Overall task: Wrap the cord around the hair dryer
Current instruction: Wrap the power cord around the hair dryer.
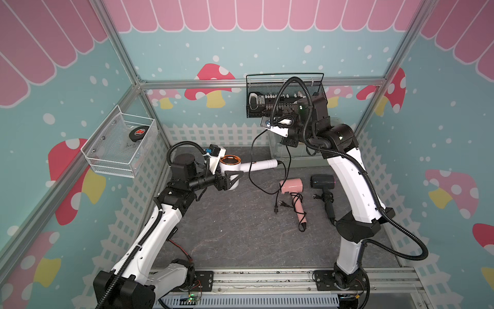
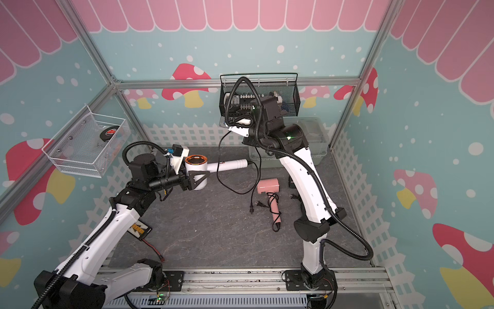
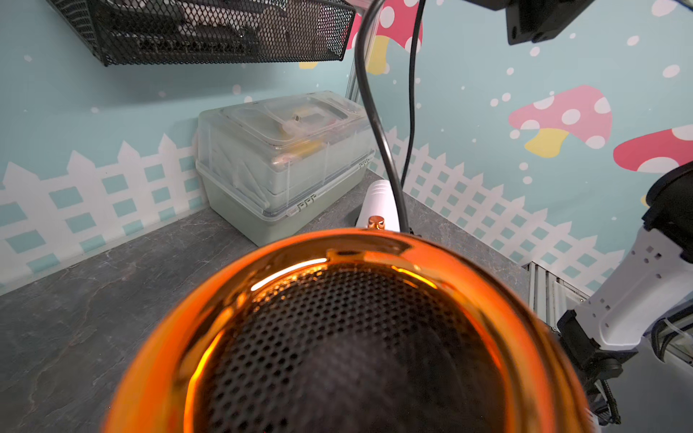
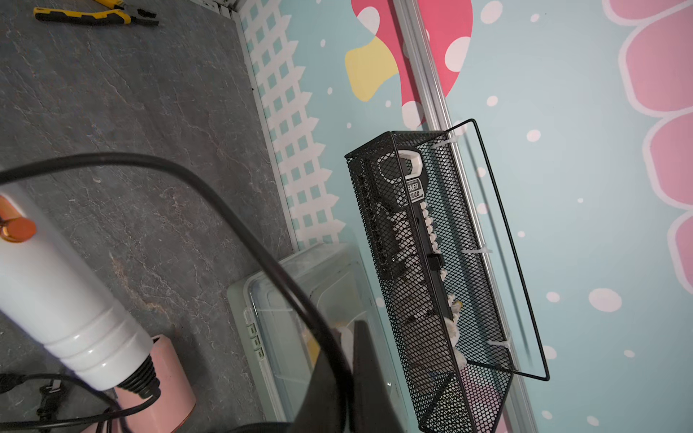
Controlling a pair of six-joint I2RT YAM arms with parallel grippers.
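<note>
A white hair dryer (image 1: 256, 166) with a copper ring is held level above the table, my left gripper (image 1: 231, 178) shut on its head. Its grille (image 3: 337, 337) fills the left wrist view and hides the fingers. My right gripper (image 1: 283, 137) is raised near the back basket, shut on the black cord (image 1: 249, 171). From the gripper one strand loops down and back up to the handle's end. The other hangs to the plug (image 1: 276, 210) lying on the table. In the right wrist view the cord (image 4: 225, 210) runs in between the shut fingers (image 4: 375, 375).
A pink hair dryer (image 1: 291, 186) and a black hair dryer (image 1: 322, 182), each with its cord wound, lie on the table's right. A clear plastic box (image 3: 281, 157) stands at the back. A black mesh basket (image 1: 254, 80) and a white wire basket (image 1: 120, 160) hang on the walls.
</note>
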